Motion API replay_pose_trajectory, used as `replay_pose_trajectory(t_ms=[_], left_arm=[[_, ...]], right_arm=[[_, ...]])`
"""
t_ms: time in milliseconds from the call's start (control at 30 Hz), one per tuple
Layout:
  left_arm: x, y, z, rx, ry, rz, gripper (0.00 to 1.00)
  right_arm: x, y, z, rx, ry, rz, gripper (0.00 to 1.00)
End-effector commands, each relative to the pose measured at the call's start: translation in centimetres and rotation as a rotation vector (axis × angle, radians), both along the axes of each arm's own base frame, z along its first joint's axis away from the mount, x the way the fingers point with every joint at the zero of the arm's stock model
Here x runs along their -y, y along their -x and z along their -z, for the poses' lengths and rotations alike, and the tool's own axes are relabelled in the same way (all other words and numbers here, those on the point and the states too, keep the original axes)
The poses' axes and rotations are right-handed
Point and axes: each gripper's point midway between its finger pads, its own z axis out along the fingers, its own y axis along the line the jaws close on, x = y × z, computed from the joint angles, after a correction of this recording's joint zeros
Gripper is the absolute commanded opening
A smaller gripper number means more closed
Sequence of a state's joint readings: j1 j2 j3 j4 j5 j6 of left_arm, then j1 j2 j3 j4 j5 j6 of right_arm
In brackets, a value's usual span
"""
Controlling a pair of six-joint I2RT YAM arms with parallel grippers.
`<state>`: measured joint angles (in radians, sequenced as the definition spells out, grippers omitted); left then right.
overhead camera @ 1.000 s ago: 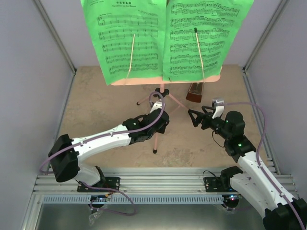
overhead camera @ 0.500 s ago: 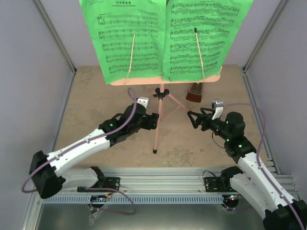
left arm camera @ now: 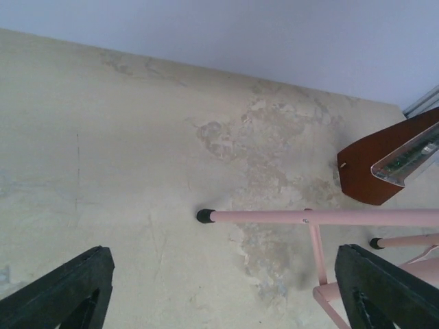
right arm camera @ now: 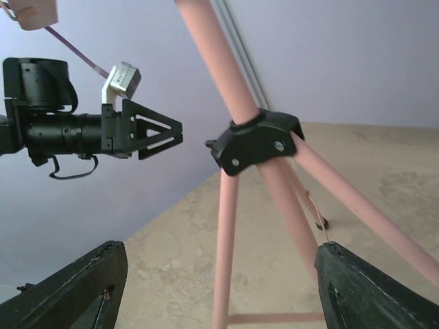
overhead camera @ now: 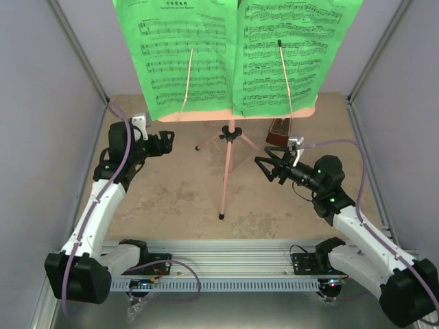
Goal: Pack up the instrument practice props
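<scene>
- The pink music stand is on its tripod in the middle of the desk. Its pole is upright, and its top plate faces me at the far side.
- The green pages lie open side by side on that plate, each with a thin arm across it. As far as I can tell, nothing has been packed yet.
- The brown metronome sits on the desk just right of the pole, under the plate's right edge and well behind the front leg's foot.
- The right tool is the nearer one. It hangs just right of the pole and points left at it, level with the stretch below the black hub. Its fingers are spread wide and hold nothing, and the pole is not yet between them.
- The left tool is further off to the left and points right towards the tripod. It is also wide apart and empty. Its own camera shows a pink leg lying across its path, with the metronome beyond.
- The pole's long axis is vertical, so I judge that a sideways reach from the right is the natural grasp. The fingers would close across the pole.
- My worry is tipping the stand. It looks top-heavy with the pages on it, and the metronome is close by.
</scene>
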<state>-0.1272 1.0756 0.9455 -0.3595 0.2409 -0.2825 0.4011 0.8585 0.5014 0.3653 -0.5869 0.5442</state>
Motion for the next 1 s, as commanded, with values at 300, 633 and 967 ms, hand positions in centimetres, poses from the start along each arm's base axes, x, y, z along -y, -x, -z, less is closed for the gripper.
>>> replay_pose_trajectory(t_ms=[300, 633, 967], left_arm=[[-2.6, 0.7, -0.2, 0.145, -0.107, -0.08, 0.99], [-3.2, 1.1, -0.3, 0.158, -0.112, -0.112, 0.99], [-3.6, 1.4, 0.0, 0.15, -0.119, -0.13, 0.99]], right_arm=[[-3.8, -0.8, -7.1, 0.346, -0.152, -0.041, 0.71], [-6.5, -5.0, -5.2, 0.335, -0.05, 0.013, 0.61], [-7.2, -6.4, -5.4, 0.353, 0.0, 0.022, 0.57]])
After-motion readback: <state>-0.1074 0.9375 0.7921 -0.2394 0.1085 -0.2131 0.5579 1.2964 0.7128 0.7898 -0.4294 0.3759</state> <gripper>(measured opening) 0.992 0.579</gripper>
